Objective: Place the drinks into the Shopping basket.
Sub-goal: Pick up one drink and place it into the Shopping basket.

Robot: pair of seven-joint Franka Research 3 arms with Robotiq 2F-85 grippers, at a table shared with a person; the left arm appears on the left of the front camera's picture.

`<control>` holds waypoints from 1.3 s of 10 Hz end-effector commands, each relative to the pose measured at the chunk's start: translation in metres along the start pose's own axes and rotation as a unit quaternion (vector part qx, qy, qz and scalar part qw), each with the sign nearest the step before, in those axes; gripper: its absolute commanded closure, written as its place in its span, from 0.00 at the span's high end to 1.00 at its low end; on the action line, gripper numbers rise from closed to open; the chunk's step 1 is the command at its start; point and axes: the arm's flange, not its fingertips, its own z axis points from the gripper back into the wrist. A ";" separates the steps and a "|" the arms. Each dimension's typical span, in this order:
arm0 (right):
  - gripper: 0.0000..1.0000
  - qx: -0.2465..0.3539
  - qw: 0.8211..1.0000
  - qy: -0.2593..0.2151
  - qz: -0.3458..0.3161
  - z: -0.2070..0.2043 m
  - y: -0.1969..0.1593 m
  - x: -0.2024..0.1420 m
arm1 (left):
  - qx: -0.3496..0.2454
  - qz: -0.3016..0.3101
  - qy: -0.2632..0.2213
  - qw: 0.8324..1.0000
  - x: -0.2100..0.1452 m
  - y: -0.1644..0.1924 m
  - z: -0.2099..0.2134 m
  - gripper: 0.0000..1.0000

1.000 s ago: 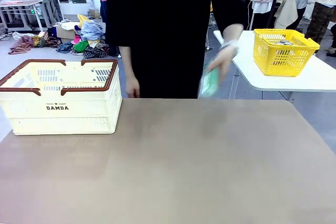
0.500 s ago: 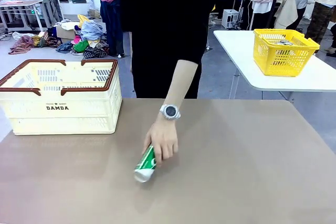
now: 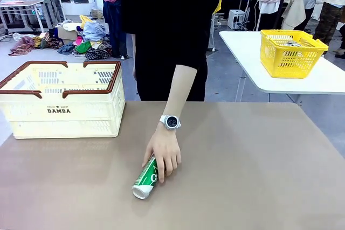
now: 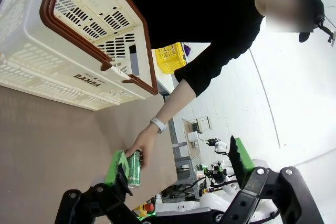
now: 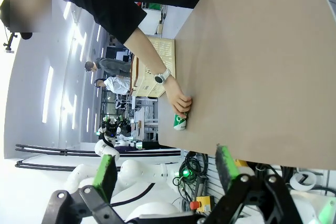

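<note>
A green drink can [image 3: 146,176] lies on its side near the middle of the brown table, silver end toward me. The person's hand [image 3: 163,152], with a wristwatch, rests on the can. The same can [image 4: 133,167] appears in the left wrist view and again as the green can [image 5: 180,120] in the right wrist view. The cream Shopping basket [image 3: 63,112] with a brown rim stands at the table's far left, also seen as the basket [image 4: 63,72]. My left gripper [image 4: 176,164] and right gripper [image 5: 164,167] both stand open, holding nothing, well away from the can.
The brown table [image 3: 248,171] has free room on its right half and front. A yellow basket [image 3: 290,52] sits on a separate white table [image 3: 323,82] behind. The person in black stands at the far edge. Other people and clothes lie farther back.
The person brought the green can down from the air at the far right and laid it on its side on the table. The hand stays on it. My grippers stayed open.
</note>
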 end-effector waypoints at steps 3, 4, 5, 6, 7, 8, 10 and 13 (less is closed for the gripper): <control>1.00 0.007 1.000 -0.008 0.012 0.004 0.003 -0.003 | -0.009 -0.008 -0.002 1.000 0.002 0.000 0.001 1.00; 1.00 0.007 1.000 -0.008 0.012 0.004 0.003 -0.003 | -0.009 -0.008 -0.002 1.000 0.002 0.000 0.001 1.00; 1.00 0.007 1.000 -0.008 0.012 0.004 0.003 -0.003 | -0.009 -0.008 -0.002 1.000 0.002 0.000 0.001 1.00; 1.00 0.007 1.000 -0.008 0.012 0.004 0.003 -0.003 | -0.009 -0.008 -0.002 1.000 0.002 0.000 0.001 1.00; 1.00 0.007 1.000 -0.008 0.012 0.004 0.003 -0.003 | -0.009 -0.008 -0.002 1.000 0.002 0.000 0.001 1.00; 1.00 0.007 1.000 -0.008 0.012 0.004 0.003 -0.003 | -0.009 -0.008 -0.002 1.000 0.002 0.000 0.001 1.00; 1.00 0.007 1.000 -0.008 0.012 0.004 0.003 -0.003 | -0.009 -0.008 -0.002 1.000 0.002 0.000 0.001 1.00; 1.00 0.007 1.000 -0.008 0.012 0.004 0.003 -0.003 | 0.062 -0.036 0.034 0.997 -0.017 -0.027 -0.029 1.00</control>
